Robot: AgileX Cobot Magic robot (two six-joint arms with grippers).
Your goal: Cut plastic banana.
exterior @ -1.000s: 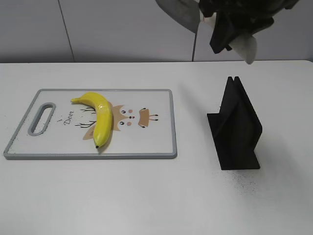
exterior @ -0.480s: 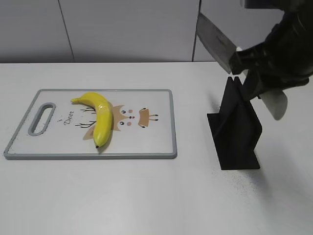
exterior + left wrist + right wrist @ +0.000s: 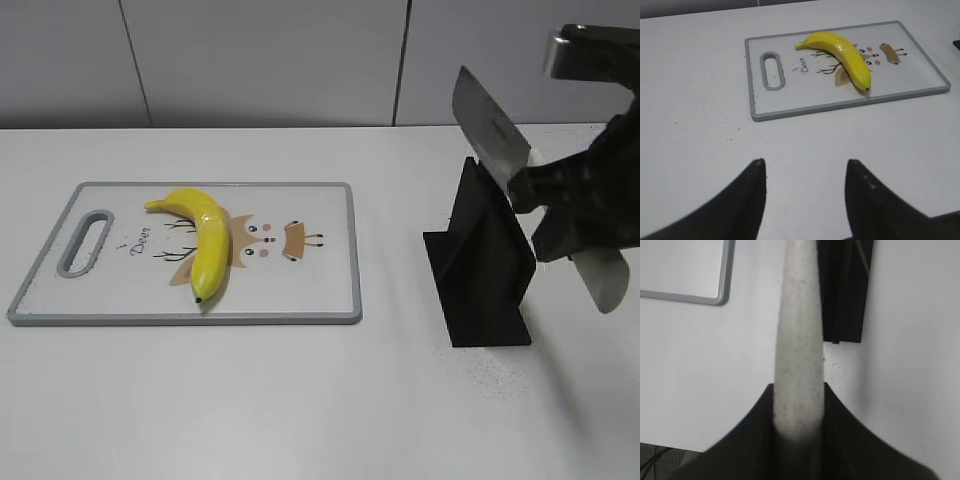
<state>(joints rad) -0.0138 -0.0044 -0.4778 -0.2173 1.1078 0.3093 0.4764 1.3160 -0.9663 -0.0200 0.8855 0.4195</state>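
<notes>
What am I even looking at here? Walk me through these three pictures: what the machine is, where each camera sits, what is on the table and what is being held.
This is a robot with two arms, each ending in a two-fingered gripper. One picture is taken from in front of the table; the other two come from cameras on each wrist.

On the white table lies a cutting board with a cartoon deer print, and on it the plastic banana, whole and uncut. To the right stands a black knife stand.

The right gripper is shut on a knife, holding it by its pale handle above the stand, blade tilted up. In its wrist picture you look along that handle.

The left gripper is open and empty, hanging short of the board.
</notes>
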